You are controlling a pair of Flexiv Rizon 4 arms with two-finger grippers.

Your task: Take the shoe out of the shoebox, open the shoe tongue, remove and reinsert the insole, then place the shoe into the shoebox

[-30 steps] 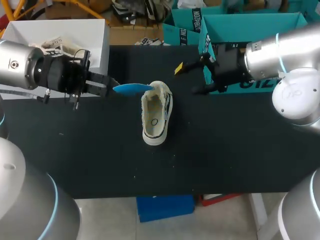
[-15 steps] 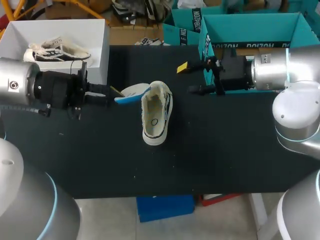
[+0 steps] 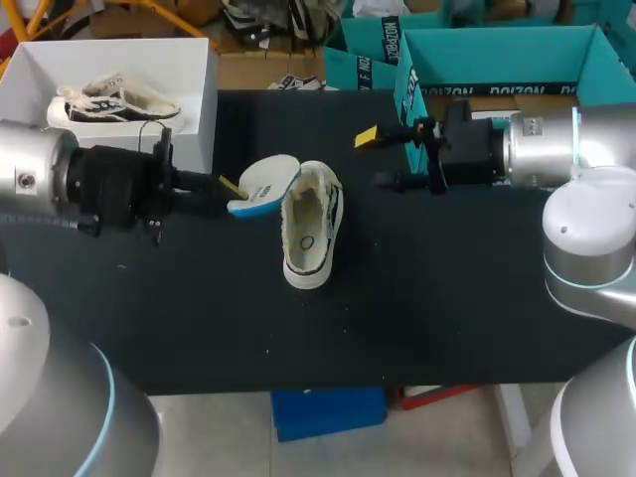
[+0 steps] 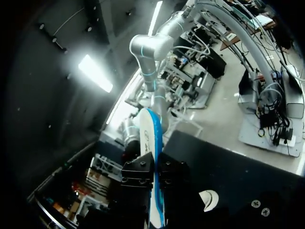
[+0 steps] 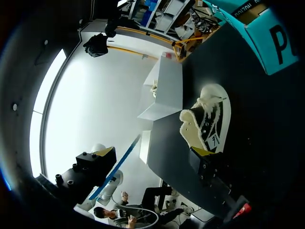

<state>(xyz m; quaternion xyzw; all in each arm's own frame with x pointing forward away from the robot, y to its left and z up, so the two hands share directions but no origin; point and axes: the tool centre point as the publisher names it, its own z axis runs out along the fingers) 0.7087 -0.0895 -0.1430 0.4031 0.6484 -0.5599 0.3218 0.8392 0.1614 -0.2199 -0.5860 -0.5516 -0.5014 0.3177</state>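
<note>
The left tool (image 3: 231, 189) comes in high over the black worktop (image 3: 447, 298) from the left, its fingers clamped on the white and blue insole (image 3: 266, 182). In the left wrist view the insole (image 4: 153, 162) stands on edge between the two black fingers and sticks out well ahead of them. Its free end is in the air well above the shoe (image 3: 310, 224), not touching it.

The shoe lies near the middle of the worktop with its fleecy opening facing up. From the right wrist view the shoe (image 5: 207, 121) sits ahead of the right tool.

The right tool (image 3: 374, 159) hovers to the right of the shoe, its yellow-tipped fingers spread wide with nothing between them. Close behind it stands a teal box (image 3: 497, 50).

At the far left corner is the white shoebox (image 3: 194, 70), with another shoe (image 3: 114, 99) lying inside it.
</note>
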